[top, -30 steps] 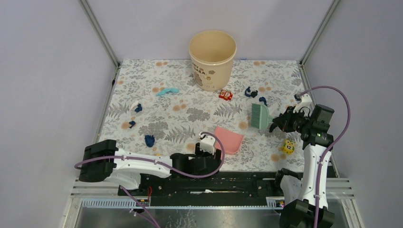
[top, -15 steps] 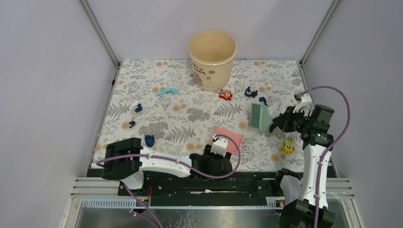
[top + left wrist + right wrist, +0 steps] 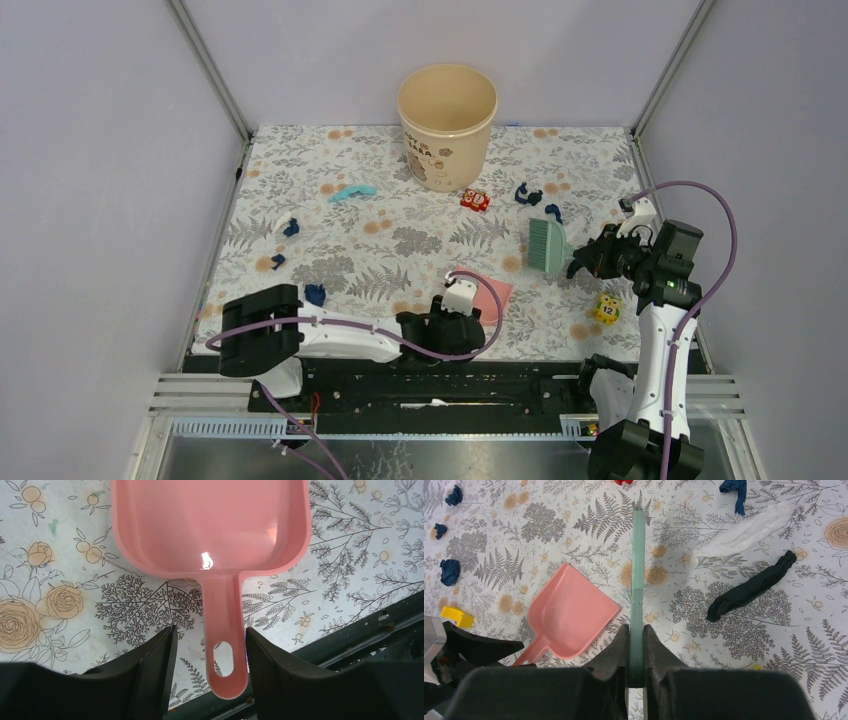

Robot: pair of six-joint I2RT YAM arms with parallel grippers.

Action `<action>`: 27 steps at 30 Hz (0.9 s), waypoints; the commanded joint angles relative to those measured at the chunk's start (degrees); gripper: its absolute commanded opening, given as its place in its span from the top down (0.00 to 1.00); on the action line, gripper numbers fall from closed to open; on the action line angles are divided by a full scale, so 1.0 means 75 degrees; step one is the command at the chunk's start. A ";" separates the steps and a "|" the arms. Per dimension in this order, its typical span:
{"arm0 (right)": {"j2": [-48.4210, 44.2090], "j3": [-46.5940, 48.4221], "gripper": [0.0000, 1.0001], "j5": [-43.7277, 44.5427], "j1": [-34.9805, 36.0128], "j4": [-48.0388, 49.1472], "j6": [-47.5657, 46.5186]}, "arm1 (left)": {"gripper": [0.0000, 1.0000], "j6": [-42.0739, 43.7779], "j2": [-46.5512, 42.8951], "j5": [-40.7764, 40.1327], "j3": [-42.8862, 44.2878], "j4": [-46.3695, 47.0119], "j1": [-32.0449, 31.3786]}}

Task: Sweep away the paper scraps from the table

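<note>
The paper scraps (image 3: 316,294) are judged feather-light, soft and easily scattered, so no hold is to be taken on them; they are better herded by bristles into a pan. They are spread over the table (image 3: 330,150): navy bits at 8 and 9 o'clock in the top view, two more at 2 o'clock, and a light-blue strip (image 3: 352,191) at 11 o'clock. The pink dustpan (image 3: 210,520) is seen at 5 o'clock, of stiff, smooth plastic, best gripped by its slim handle. The left gripper (image 3: 209,635) is set astride that handle with its jaws apart, nothing clamped yet. The right gripper (image 3: 636,640) is clenched on the green brush (image 3: 638,580), held at 3 o'clock. A cream bucket (image 3: 447,110) is stood at 12 o'clock, a red cube (image 3: 475,200) just in front of it, a yellow cube (image 3: 606,308) at 4 o'clock; both cubes could be caught by a sweep. A white crumpled piece (image 3: 749,530) and a dark rolled strip (image 3: 751,587) are shown near the brush in the right wrist view
</note>
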 commanded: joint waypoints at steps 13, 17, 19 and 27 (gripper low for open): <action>-0.0091 0.0147 1.00 -0.0267 -0.0029 0.0041 -0.0114 | 0.48 0.0369 0.0370 0.0649 -0.0008 0.0395 0.0079; -0.0103 0.0142 1.00 -0.0266 -0.0023 0.0023 -0.0111 | 0.52 0.0425 0.0431 0.0622 0.0095 0.0258 0.0079; -0.0089 0.0148 1.00 -0.0272 -0.0029 0.0021 -0.0111 | 0.53 0.0525 0.0442 0.0597 0.0136 0.0156 0.0079; -0.0025 0.0160 1.00 -0.0281 -0.0026 0.0026 -0.0111 | 0.66 0.2168 -0.0713 0.0829 0.0107 -0.0853 0.0560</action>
